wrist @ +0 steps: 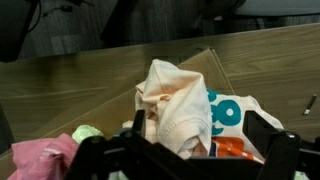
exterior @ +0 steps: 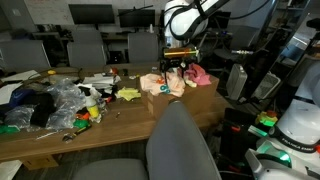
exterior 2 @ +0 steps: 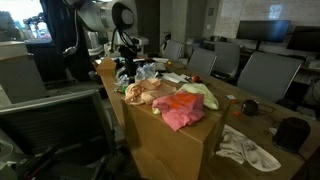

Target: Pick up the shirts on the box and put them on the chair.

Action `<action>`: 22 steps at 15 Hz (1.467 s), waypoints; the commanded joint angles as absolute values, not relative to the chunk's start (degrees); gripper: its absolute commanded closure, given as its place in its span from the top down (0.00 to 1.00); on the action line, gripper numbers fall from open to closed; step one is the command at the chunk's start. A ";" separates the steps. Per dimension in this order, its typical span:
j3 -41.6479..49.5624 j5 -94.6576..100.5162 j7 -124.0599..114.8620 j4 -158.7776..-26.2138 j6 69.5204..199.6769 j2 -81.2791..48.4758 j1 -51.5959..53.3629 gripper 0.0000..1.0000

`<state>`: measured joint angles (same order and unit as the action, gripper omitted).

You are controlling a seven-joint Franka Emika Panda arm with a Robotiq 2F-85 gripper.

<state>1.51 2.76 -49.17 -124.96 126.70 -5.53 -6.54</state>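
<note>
Several shirts lie in a heap on top of the brown box (exterior: pixel 196 103) (exterior 2: pixel 165 145). A cream-peach shirt (wrist: pixel 172 100) (exterior: pixel 160 83) (exterior 2: pixel 143 93) is bunched up over a white shirt with teal print (wrist: pixel 228 112). A pink shirt (exterior: pixel 200 75) (exterior 2: pixel 181 110) (wrist: pixel 40 160) and a light green one (exterior 2: pixel 201 93) (wrist: pixel 87 132) lie beside them. My gripper (wrist: pixel 200 140) (exterior: pixel 176 64) (exterior 2: pixel 129 68) is open, down over the heap, its fingers straddling the cream shirt. A grey chair (exterior: pixel 182 140) stands in the foreground.
The long wooden table (exterior: pixel 60 135) beside the box is cluttered with plastic bags, toys and clothes (exterior: pixel 55 100). Office chairs (exterior 2: pixel 262 72) stand around it. A white cloth (exterior 2: pixel 248 148) lies on the table by the box. Monitors stand at the back.
</note>
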 commanded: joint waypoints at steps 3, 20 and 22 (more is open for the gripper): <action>3.40 0.32 -50.02 -124.95 129.46 -9.18 -4.83 1.00; 5.25 3.06 -58.19 -128.07 136.63 -9.75 -1.89 1.00; 5.44 4.38 -59.45 -128.54 136.27 -9.85 -1.52 1.00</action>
<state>4.04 2.01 -56.66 -127.21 135.59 -10.69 -3.18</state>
